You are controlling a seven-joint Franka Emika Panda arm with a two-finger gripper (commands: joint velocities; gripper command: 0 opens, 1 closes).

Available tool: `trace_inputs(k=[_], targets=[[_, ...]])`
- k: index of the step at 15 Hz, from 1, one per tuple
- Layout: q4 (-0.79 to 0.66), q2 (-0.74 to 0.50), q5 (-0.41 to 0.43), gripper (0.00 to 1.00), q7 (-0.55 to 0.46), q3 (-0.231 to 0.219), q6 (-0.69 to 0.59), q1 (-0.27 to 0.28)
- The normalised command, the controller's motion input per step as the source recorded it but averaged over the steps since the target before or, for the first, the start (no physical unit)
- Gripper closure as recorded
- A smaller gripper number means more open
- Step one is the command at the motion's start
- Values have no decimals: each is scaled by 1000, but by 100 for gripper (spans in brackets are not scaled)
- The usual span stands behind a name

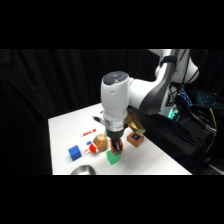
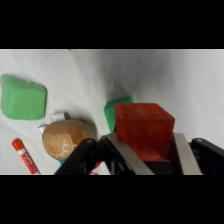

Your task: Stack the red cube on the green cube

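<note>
In the wrist view the red cube (image 2: 144,129) sits clamped between my two fingers (image 2: 183,155), and my gripper (image 2: 151,156) is shut on it. Behind its left edge a corner of the green cube (image 2: 113,112) shows on the white table, mostly hidden by the red cube. From the side, my gripper (image 1: 116,146) comes straight down from above, with the red cube (image 1: 118,148) just over the green cube (image 1: 113,158). I cannot tell whether the two cubes touch.
A round brown ball (image 1: 100,143) lies close to the left of the gripper. A blue cube (image 1: 75,152), a thin red stick (image 1: 89,133) and a metal bowl (image 1: 82,170) are further left. A brown cube (image 1: 135,138) stands to the right. A light-green block (image 2: 22,97) shows in the wrist view.
</note>
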Motion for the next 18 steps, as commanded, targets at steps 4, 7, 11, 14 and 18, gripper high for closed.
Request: trace_inputs(k=[4, 7, 11, 14, 18], targets=[[312, 221, 125, 73, -216, -38, -117, -27], [217, 113, 129, 73, -198, -53, -116, -13], [125, 61, 152, 73, -188, -25, -77, -10], [69, 59, 169, 73, -169, 2, -23, 6], [41, 42, 155, 73, -143, -10, 24, 22]])
